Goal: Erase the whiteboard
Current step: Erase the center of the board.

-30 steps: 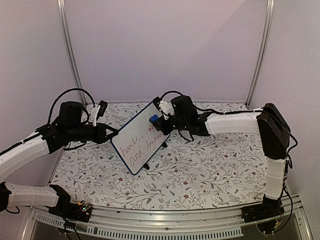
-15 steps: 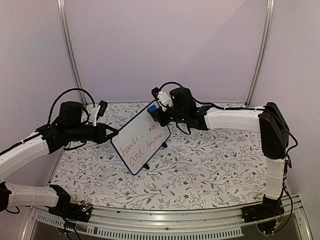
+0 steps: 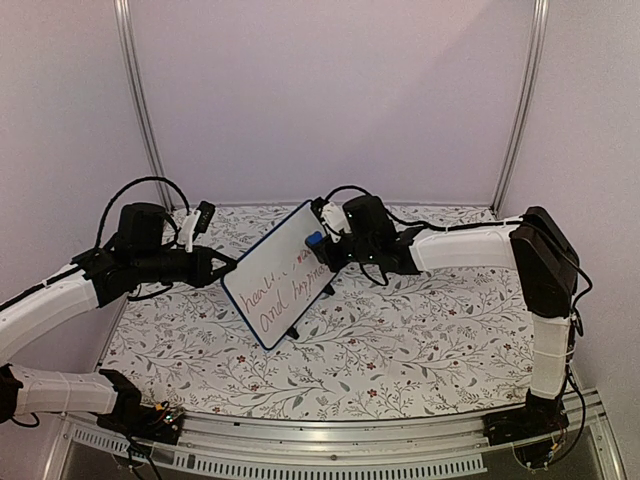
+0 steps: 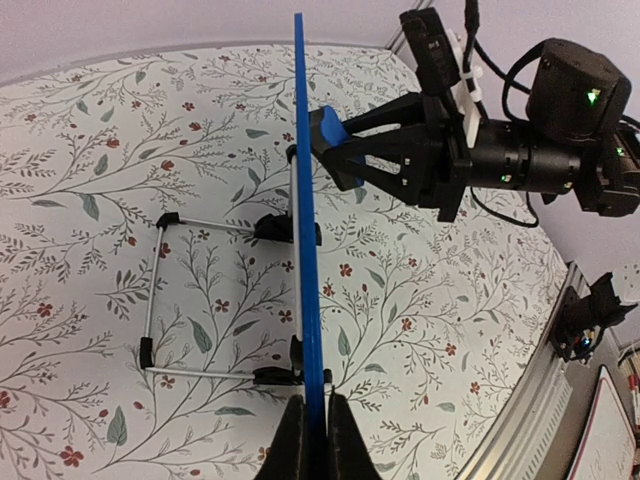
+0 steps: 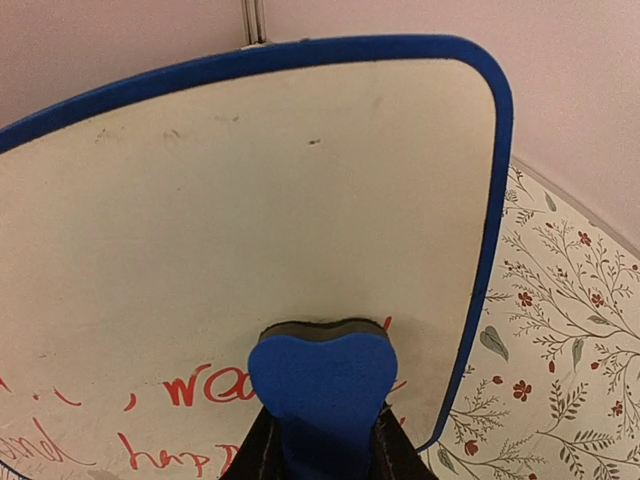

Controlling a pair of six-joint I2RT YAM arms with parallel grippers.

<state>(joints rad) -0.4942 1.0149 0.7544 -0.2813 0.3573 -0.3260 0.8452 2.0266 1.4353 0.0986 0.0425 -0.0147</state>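
While the left jaws clench the near edge of the whiteboard [image 3: 283, 277], the board stands steeply tilted over the floral counter [image 3: 400, 350]. Its wire stand [image 4: 160, 290] is folded out behind it; I cannot tell whether the feet bear on the counter. Handwriting [image 5: 190, 392] covers the lower part of the face. The upper part is white with faint smudges. Farther out, a blue eraser [image 5: 322, 385] presses against the face over the end of the top line of writing, near the far corner. Right jaws are clamped on the eraser, with the right arm [image 3: 470, 245] reaching in from the right.
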